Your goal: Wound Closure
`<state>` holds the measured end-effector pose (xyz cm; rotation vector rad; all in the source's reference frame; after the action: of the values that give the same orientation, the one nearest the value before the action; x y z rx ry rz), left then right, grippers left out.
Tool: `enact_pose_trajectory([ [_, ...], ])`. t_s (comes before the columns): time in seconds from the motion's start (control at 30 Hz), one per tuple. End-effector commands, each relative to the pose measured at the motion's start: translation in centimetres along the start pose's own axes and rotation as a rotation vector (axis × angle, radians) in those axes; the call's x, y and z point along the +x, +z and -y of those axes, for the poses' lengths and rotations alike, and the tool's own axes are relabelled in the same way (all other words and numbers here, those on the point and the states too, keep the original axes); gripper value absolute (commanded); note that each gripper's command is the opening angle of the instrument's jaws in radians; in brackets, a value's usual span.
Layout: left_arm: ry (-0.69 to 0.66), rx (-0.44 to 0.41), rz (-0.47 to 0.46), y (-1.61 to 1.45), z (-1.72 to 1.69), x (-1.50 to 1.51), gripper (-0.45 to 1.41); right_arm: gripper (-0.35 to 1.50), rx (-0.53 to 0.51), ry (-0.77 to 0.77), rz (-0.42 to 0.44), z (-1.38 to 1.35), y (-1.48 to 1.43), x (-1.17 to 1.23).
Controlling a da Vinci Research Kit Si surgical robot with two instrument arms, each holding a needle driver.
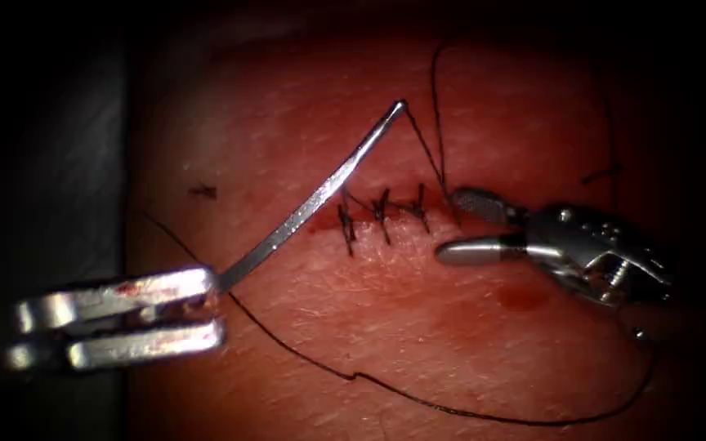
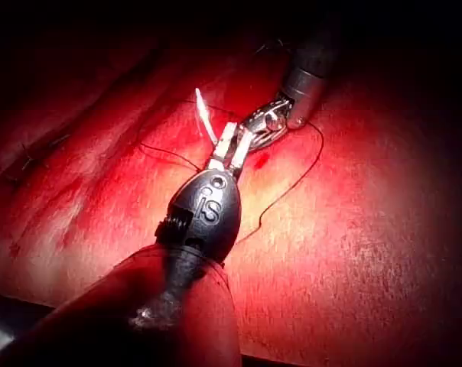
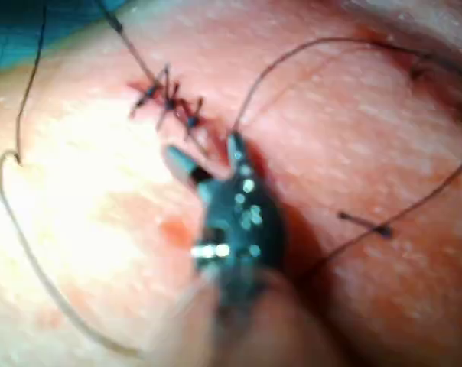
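My left tool (image 1: pixel 218 310) sits low on the left of the cut, shut on the curved needle (image 1: pixel 312 200) near its point end. The needle rises free of the tissue (image 1: pixel 418 327) up to its thread end, above the stitched cut (image 1: pixel 382 214). From there the black thread (image 1: pixel 422 147) drops to the cut's right end. At that end my right tool (image 1: pixel 449 224) stands open with nothing between its jaws. The left wrist view has the left tool (image 2: pixel 229 145) holding the needle (image 2: pixel 204 115). In the right wrist view the right tool (image 3: pixel 203 151) gapes beside the stitches (image 3: pixel 166 99).
A long slack loop of thread (image 1: pixel 418 400) lies over the near tissue and curves up behind the right tool. A cut thread end (image 1: pixel 202 192) lies left of the cut, another (image 1: pixel 602 173) far right. A spot of red fluid (image 1: pixel 520 298) marks the tissue below the right tool.
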<state>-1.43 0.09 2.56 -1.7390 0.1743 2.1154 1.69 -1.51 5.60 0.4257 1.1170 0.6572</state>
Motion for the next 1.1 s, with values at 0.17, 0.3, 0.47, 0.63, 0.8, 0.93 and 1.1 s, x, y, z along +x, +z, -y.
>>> enact_pose_trajectory([
  [0.17, 0.000, 0.000, 0.001, 0.06, -0.01, -0.07, -0.45, -0.28, 0.005, -0.040, 0.004, 0.14, 0.09, -0.07],
  [0.3, 0.000, 0.002, 0.004, 0.05, -0.01, -0.07, -0.45, -0.35, -0.032, -0.045, 0.017, 0.12, 0.06, -0.08],
  [0.47, -0.003, 0.004, 0.009, 0.01, 0.03, -0.08, -0.45, -0.35, -0.068, -0.036, 0.037, 0.14, -0.07, -0.05],
  [0.63, -0.005, 0.011, 0.017, -0.04, 0.13, -0.17, -0.45, -0.35, -0.061, -0.028, 0.039, 0.35, -0.19, 0.03],
  [0.8, -0.004, 0.024, 0.033, -0.05, 0.28, -0.39, -0.45, -0.35, -0.042, -0.025, 0.053, 0.77, -0.29, 0.15],
  [0.93, 0.002, 0.049, 0.068, -0.05, 0.43, -0.64, -0.45, -0.35, -0.034, -0.020, 0.069, 1.22, -0.43, 0.31],
  [1.1, 0.006, 0.057, 0.106, -0.05, 0.61, -0.95, -0.45, -0.35, 0.006, -0.026, 0.089, 1.88, -0.54, 0.48],
])
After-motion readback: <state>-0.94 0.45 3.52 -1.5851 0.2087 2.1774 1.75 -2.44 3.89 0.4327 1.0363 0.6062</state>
